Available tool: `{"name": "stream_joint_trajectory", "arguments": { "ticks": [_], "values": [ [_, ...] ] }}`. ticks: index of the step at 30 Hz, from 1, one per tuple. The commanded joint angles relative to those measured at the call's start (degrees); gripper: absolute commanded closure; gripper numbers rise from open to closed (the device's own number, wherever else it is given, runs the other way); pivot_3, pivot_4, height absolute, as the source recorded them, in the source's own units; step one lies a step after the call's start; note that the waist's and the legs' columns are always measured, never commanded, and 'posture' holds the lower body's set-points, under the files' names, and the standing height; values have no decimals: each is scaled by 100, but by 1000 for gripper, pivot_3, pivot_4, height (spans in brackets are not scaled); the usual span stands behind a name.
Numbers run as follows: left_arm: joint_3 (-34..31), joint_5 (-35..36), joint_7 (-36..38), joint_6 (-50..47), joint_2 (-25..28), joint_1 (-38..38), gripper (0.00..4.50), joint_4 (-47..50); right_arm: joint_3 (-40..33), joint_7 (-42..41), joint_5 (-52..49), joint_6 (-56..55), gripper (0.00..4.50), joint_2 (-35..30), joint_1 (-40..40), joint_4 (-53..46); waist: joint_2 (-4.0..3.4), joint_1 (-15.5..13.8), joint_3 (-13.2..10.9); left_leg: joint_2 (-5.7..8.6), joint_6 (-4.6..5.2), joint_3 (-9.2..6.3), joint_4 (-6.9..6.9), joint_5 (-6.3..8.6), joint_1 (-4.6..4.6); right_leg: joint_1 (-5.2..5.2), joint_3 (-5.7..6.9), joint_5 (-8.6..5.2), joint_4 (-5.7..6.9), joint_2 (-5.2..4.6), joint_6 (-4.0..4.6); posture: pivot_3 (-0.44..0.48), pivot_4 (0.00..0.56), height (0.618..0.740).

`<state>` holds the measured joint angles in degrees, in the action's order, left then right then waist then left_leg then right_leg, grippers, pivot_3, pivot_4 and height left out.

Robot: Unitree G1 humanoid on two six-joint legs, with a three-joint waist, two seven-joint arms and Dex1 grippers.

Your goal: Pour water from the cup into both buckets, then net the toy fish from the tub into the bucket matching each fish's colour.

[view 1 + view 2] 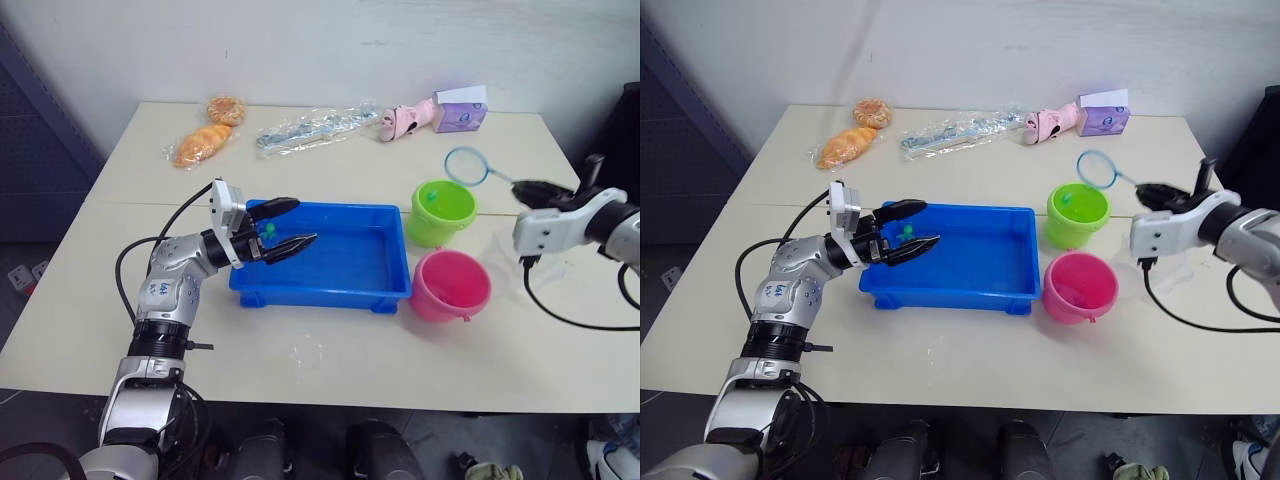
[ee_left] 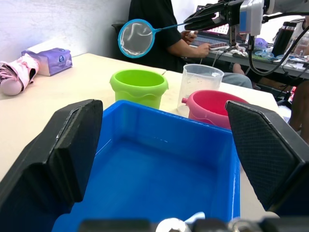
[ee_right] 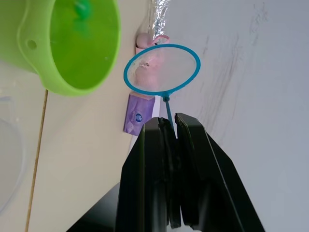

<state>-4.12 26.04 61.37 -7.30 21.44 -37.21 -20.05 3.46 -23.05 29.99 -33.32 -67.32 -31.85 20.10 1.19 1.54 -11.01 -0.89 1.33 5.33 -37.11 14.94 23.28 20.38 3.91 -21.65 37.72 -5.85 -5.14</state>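
The right gripper (image 1: 530, 188) pinched the light net (image 1: 466, 166) by its thin, flexible handle; the left gripper (image 1: 283, 228) was spread.

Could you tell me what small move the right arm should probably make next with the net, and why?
Probably swing the right gripper, shut on the blue-rimmed round mesh net, back over the shallow blue plastic tub. The hoop looks empty above the lime green plastic bucket, which already holds a small green toy fish, while a green fish seems to remain in the tub.
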Motion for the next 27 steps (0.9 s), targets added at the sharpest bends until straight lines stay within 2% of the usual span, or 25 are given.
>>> {"name": "stream_joint_trajectory", "arguments": {
  "ticks": [1,4,7,10,13,15,18,21,27],
  "values": [
    [-84,25,-4,96,49,56,135,242,-261,208,-46,-12,4500,-48,154,-128,3,-4,1,-1,0,-1,2,0,0,-2,1,0,-3,1,0,0,150,740],
    [-79,13,25,115,70,36,135,225,-336,29,-308,86,4500,-18,108,-167,-22,-3,-13,4,4,5,-6,-1,4,1,-3,0,0,-3,0,0,150,740],
    [-164,27,16,140,147,42,135,209,-556,-484,-1605,671,4500,553,112,-705,-22,-3,-13,3,4,3,-7,-3,1,-1,-2,0,4,-2,0,0,150,740],
    [-313,105,48,123,323,163,135,288,-597,-1170,-3197,2219,4500,1268,59,-1618,-16,42,-13,-8,1,2,-3,-4,-1,-2,-3,0,1,12,0,0,150,740],
    [-541,170,132,133,635,341,135,325,-381,-1743,-4736,4282,4500,1727,188,-2777,-18,21,-15,-16,-9,1,-2,-9,-3,-1,-3,0,6,21,0,0,150,740],
    [-733,201,175,127,900,500,135,321,-129,-1965,-5317,5390,4500,1921,207,-3407,-19,-1,-15,-17,-9,-8,0,-10,-1,2,-1,0,11,19,2,0,150,740],
    [-1025,226,214,97,1294,785,135,357,300,-1868,-5652,6722,4500,2245,-10,-3904,-18,4,-15,-15,2,-12,0,-2,1,-1,0,1,2,9,3,0,150,740],
    [-1280,265,197,27,1606,1132,135,463,674,-1753,-5870,7908,4500,2606,-257,-3997,-18,12,-15,-5,10,-11,-1,2,1,0,-1,1,4,-6,3,0,150,740],
    [-1551,234,97,-4,1914,1615,135,546,1384,-1141,-5173,8769,4500,3489,-997,-3066,-16,-10,-14,8,15,-11,2,7,5,12,3,1,11,-25,4,0,150,740]
  ]
}}
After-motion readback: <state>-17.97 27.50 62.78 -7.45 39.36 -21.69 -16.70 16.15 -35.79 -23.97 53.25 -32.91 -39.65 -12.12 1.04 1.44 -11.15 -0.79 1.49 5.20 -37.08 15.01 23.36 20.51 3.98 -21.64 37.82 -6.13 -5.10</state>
